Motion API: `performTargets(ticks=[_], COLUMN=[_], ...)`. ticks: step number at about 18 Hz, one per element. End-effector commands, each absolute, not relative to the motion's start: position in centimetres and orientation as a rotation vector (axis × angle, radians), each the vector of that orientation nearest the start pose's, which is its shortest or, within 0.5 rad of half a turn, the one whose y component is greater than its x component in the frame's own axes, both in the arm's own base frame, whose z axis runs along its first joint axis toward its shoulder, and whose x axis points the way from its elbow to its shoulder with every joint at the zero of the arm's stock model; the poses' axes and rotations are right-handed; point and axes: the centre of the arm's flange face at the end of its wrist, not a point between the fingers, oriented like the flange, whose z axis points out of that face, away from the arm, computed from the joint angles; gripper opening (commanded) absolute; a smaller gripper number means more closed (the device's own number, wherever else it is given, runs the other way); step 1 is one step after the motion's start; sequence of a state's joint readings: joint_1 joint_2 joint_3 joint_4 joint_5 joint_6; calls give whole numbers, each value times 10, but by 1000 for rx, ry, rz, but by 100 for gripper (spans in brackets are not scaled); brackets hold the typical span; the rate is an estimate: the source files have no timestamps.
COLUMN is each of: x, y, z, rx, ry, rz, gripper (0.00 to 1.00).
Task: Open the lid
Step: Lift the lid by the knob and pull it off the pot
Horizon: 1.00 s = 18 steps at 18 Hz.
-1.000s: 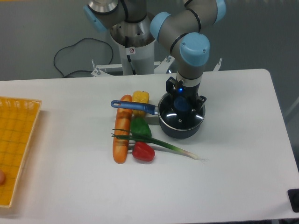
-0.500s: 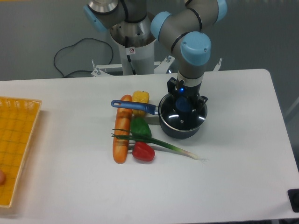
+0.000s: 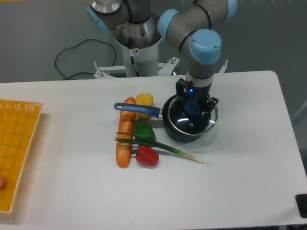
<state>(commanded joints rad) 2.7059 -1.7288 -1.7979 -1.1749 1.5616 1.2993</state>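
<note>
Tool (image 3: 194, 106) is pointed straight down from the bent arm (image 3: 201, 43) and is closed on the blue knob at the centre of the lid (image 3: 193, 118); its fingers are seen on either side of the knob. Beneath it, the white desk (image 3: 240, 158) is laid out with the other things. A yellow basket (image 3: 17, 143) is cut off at the left edge. The lid is held over the dark saucepan (image 3: 180, 132), offset to the right of the pot's rim; whether it touches the rim cannot be told. The saucepan's blue handle (image 3: 136, 109) is laid across a baguette (image 3: 124, 139), beside a green onion (image 3: 168, 148), a yellow pepper (image 3: 144, 100), a green pepper (image 3: 144, 130) and a red pepper (image 3: 147, 156).
</note>
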Motion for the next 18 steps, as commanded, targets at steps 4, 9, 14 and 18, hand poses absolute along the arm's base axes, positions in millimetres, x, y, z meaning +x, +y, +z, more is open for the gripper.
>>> performTargets(ticks=[4, 9, 14, 18], x=[-433, -448, -475, -487], y=[349, 357, 368, 372], z=[339, 345, 342, 341], rx=[-3123, -3134, -3138, -3156], ry=[257, 258, 261, 265], rz=[-7, -49, -39, -24], gripper=[63, 63, 63, 63])
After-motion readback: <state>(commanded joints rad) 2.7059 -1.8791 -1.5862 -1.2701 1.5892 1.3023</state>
